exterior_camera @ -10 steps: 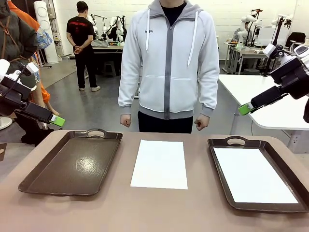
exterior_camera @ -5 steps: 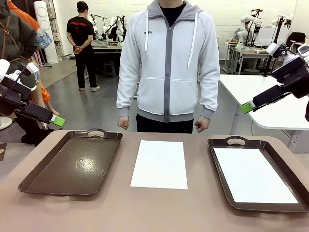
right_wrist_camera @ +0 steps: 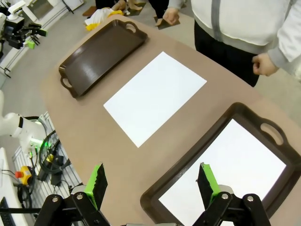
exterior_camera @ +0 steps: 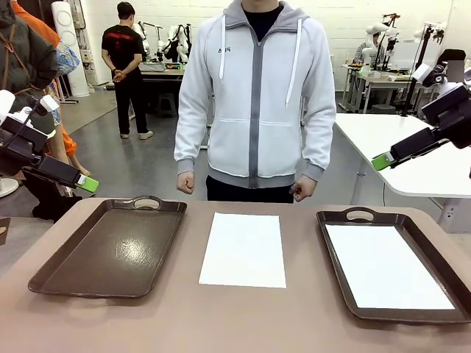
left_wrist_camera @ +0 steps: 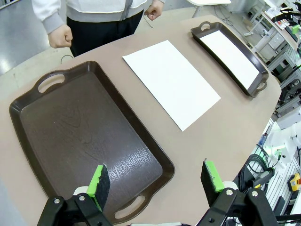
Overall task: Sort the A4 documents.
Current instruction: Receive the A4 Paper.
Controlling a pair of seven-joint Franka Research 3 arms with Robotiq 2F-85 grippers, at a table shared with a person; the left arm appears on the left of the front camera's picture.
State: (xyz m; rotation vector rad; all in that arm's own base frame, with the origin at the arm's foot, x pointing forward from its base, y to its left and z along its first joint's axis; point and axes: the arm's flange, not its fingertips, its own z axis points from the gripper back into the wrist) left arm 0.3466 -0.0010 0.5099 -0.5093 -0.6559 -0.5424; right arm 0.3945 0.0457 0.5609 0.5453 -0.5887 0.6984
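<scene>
Front: left gripper [exterior_camera: 85, 184] at left edge, right gripper [exterior_camera: 381, 161] upper right, both wide open, holding nothing. Two sheets: centre sheet [exterior_camera: 243, 248] on the table [exterior_camera: 221, 323], second sheet [exterior_camera: 386, 266] in right tray [exterior_camera: 405, 315]; left tray [exterior_camera: 110, 250] lower left. Left wrist: pads apart above left tray. Right wrist: person's fist [right_wrist_camera: 265, 63] upper right.

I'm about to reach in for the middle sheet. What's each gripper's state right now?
Left gripper: open, holding nothing.
Right gripper: open, holding nothing.

The middle sheet [exterior_camera: 243, 249] and the tray's sheet [exterior_camera: 388, 266] are plain white. The left tray [exterior_camera: 110, 250] and right tray [exterior_camera: 333, 257] are glossy dark brown, the desk [exterior_camera: 235, 316] dull tan, the person's jacket [exterior_camera: 221, 110] pale grey.
</scene>
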